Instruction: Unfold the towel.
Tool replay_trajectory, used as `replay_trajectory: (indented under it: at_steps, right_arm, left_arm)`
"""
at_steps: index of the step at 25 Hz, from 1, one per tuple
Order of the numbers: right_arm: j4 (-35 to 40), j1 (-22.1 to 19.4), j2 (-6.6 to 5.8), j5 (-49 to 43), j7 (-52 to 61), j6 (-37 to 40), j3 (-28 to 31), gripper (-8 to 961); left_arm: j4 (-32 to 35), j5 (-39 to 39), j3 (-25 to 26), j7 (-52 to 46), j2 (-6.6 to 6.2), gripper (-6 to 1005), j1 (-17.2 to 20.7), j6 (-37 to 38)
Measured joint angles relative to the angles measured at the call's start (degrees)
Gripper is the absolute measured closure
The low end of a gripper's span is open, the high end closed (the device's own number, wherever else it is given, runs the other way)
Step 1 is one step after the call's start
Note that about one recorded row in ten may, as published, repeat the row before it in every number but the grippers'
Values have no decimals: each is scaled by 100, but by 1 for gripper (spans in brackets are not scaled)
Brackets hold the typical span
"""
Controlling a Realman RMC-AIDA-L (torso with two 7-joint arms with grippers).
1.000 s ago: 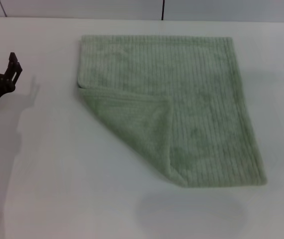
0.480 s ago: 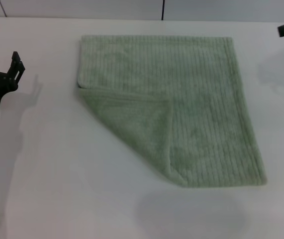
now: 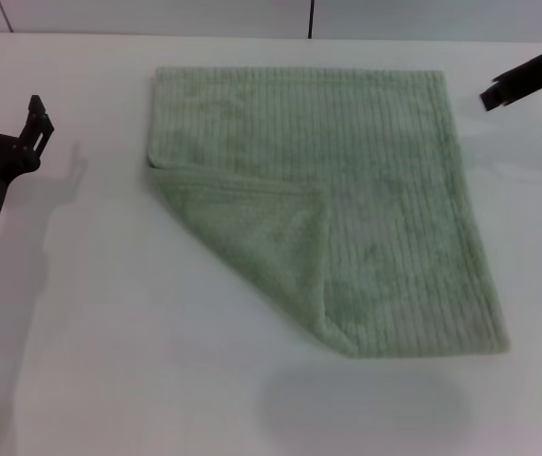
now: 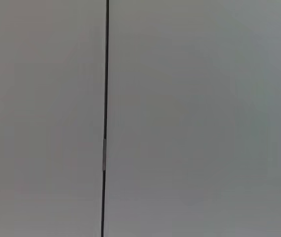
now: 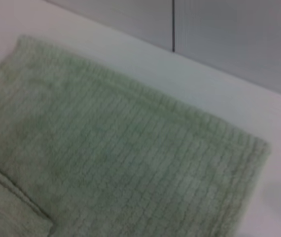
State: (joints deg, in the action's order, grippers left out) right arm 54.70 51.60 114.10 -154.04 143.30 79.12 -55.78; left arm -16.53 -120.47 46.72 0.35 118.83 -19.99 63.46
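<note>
- Reaching farther in from the far right edge than a moment ago, the right gripper (image 3: 528, 76) hovers just beside the towel's (image 3: 347, 190) far right corner; I cannot tell its finger state.
- Left gripper (image 3: 5, 119), fingers apart, holds nothing, well left of the towel.
- Towel lies mid-desk (image 3: 109, 361), near-left corner folded over.

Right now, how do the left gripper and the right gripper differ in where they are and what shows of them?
The left gripper is off the towel's left side, over bare table, fingers apart; the right gripper comes in from the far right edge, near the towel's far right corner, its fingers not readable. Both are clear of the towel, holding nothing.
</note>
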Motion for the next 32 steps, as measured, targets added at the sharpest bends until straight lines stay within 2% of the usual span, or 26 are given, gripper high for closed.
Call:
replay_trajectory:
  at_steps: [3, 7, 13, 18, 32]
  right_arm:
    - [-776, 309, -21, -113, -44, -422, -133, 954]
    - [-1073, 427, 6, -175, -58, -777, -366, 954]
    - [-1386, 498, 117, -182, -95, -1467, -686, 954]
    - [-1726, 600, 182, -172, -95, -1652, -703, 954]
    - [-2269, 729, 252, -199, -122, -1987, -756, 954]
  left_arm:
    - [-41, -3, -58, 0, 0, 165, 24, 4]
    - [-45, -3, -124, 0, 0, 165, 27, 6]
    - [-51, -2, -157, -9, 0, 165, 76, 8]
    - [-53, -2, -162, -9, 0, 166, 75, 9]
    - [-52, -11, -306, -9, 0, 167, 74, 6]
